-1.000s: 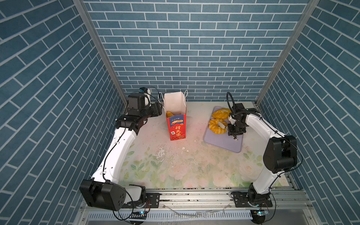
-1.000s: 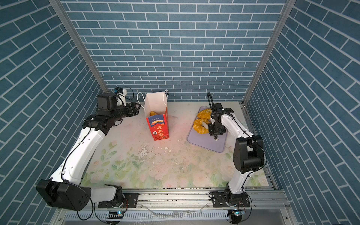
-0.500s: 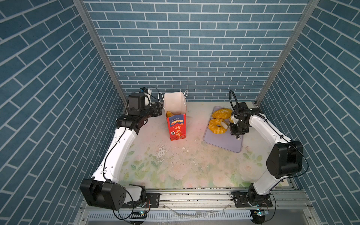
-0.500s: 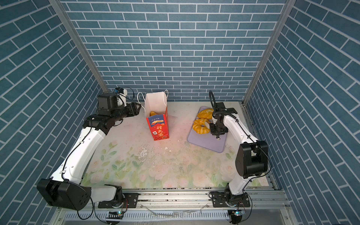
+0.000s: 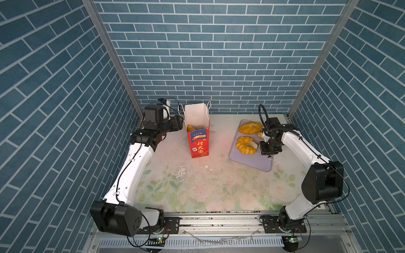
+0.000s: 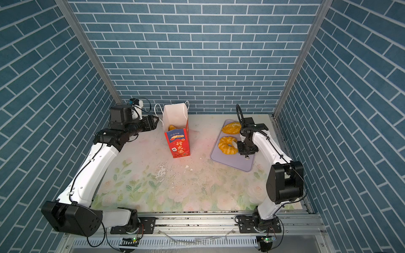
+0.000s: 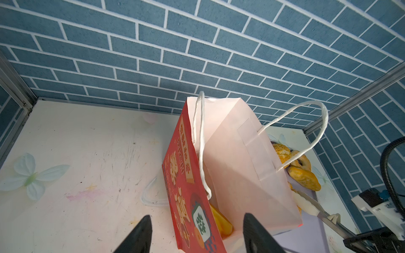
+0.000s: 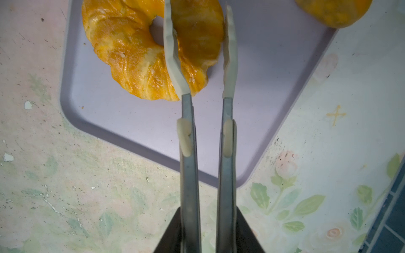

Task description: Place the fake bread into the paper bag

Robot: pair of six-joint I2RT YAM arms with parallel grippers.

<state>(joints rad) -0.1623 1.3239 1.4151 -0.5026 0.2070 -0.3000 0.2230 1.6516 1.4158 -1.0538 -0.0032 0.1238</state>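
A red paper bag (image 5: 198,140) stands upright on the bench (image 5: 197,186), its long axis vertical and its mouth open upward, with a yellow pastry (image 5: 190,128) inside. Well to its right, a lilac tray (image 5: 252,163) carries a ring doughnut (image 5: 245,145) lying flat and an oval loaf (image 5: 249,128) set crosswise. The right pincer (image 5: 270,150) is clamped on metal tongs (image 8: 188,166) pointing down at the tray — the right wrist view shows their white tips straddling one side of the ring. The left pincer (image 6: 153,121) hangs just beside the bag, jaws apart; its wrist view shows a golden pastry (image 7: 303,178) past the bag, mostly hidden from above.
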